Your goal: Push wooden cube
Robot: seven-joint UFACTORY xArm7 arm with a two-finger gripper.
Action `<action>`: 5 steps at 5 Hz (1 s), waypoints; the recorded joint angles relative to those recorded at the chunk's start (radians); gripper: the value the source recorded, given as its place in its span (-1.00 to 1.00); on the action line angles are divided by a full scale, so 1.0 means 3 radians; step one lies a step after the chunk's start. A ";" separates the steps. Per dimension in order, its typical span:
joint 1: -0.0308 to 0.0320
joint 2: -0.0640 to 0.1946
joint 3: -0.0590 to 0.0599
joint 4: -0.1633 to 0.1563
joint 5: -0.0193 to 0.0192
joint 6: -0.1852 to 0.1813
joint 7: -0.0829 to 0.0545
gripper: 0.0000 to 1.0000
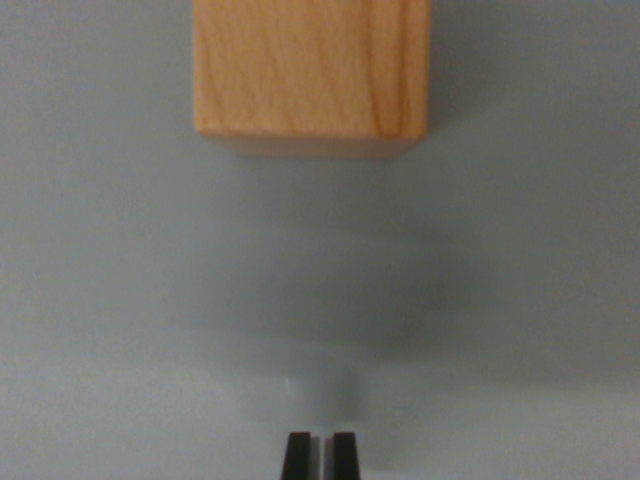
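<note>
Gripper point(321, 455) nearly closed, holding nothing, well apart from pale-grained wooden cube point(312, 70) on grey table point(100, 300).

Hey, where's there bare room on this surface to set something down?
Bare grey surface spans everything between the wooden cube at top centre and the pincer at the bottom edge, plus strips on both sides of the cube. Only the top centre is occupied.

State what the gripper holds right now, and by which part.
Nothing. The gripper has its fingertips nearly together with nothing between them, apart from the wooden cube at the top.
</note>
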 joint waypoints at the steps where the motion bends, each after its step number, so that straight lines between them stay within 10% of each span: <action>1: 0.0000 0.0000 0.0000 0.0000 0.0000 0.0000 0.0000 -1.00; 4: 0.0000 0.0000 0.0000 0.0000 0.0000 0.0000 0.0000 -1.00; 5: 0.0000 0.0000 0.0000 0.0000 0.0000 0.0000 0.0000 1.00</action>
